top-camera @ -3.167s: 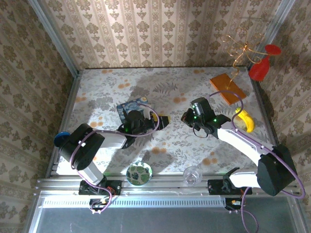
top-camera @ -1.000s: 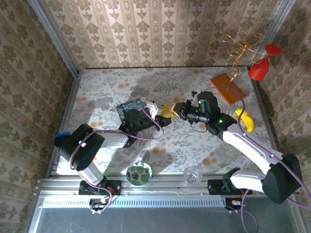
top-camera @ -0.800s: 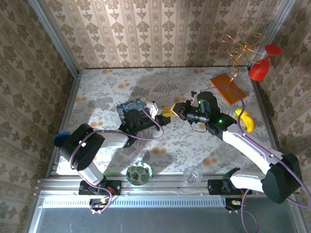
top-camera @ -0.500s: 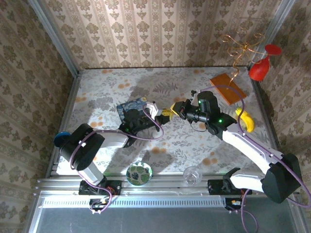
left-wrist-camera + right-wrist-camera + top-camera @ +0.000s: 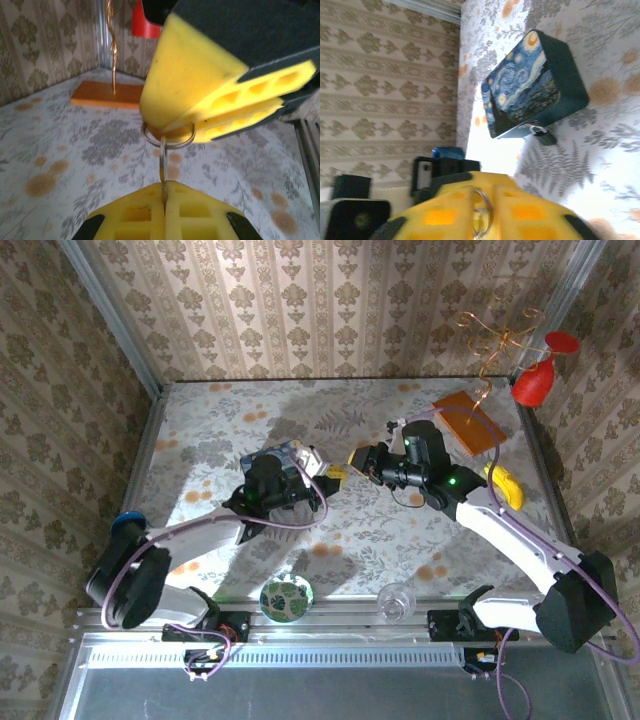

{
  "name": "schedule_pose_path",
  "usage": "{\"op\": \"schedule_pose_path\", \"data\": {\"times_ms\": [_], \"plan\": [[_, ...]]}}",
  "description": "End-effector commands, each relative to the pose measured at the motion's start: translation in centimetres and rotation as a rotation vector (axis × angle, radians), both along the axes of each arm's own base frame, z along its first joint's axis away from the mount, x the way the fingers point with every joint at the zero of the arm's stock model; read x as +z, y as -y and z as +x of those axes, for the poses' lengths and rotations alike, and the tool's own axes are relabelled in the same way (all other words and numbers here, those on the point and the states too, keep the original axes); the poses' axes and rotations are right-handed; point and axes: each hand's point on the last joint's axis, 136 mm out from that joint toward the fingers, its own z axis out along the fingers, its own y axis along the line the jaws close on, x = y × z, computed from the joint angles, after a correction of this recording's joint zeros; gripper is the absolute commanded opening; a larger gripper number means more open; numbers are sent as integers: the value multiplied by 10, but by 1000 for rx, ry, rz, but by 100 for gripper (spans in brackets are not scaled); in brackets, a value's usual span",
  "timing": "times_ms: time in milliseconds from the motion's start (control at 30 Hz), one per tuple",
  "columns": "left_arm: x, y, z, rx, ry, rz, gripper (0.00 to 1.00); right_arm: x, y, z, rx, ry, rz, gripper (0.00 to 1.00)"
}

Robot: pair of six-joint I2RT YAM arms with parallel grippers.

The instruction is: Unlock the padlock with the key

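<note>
Padlock (image 5: 543, 135), tiny dark grey metal, touching blue swirly-painted box (image 5: 530, 90); my left gripper (image 5: 164, 187) pinches thin dark metal key (image 5: 162, 167), right gripper (image 5: 482, 194) its silvery ring (image 5: 175, 147).

In the left wrist view, the lower end of the key (image 5: 163, 174) is hidden between the pressed-together fingers (image 5: 135, 212) of the left end effector (image 5: 164, 192), which is cut off by the bottom edge. The top of the key's ring is covered by the right end effector (image 5: 170, 129), itself blurred and cut off by the top and right edges. In the right wrist view, the padlock (image 5: 543, 135) is too small and soft for its shackle's state to be told, and the ring is partly hidden between 2 fingers cut off by the bottom edge. From above, the blue box (image 5: 280, 452) is partly covered by the left arm (image 5: 205, 531), and the key is too small to be made out.
</note>
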Motion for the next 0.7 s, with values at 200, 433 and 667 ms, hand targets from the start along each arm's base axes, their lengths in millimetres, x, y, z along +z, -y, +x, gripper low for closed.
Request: {"op": "schedule_pose_path", "data": {"times_ms": [200, 433, 667], "plan": [[-16, -53, -46, -87, -114, 459, 0, 54, 7, -34, 297, 382, -211, 39], [-7, -64, -61, -186, -74, 590, 0, 80, -11, -70, 536, 671, -226, 39], [16, -54, -77, -321, -29, 552, 0, 66, -25, -90, 647, 747, -215, 37]]}}
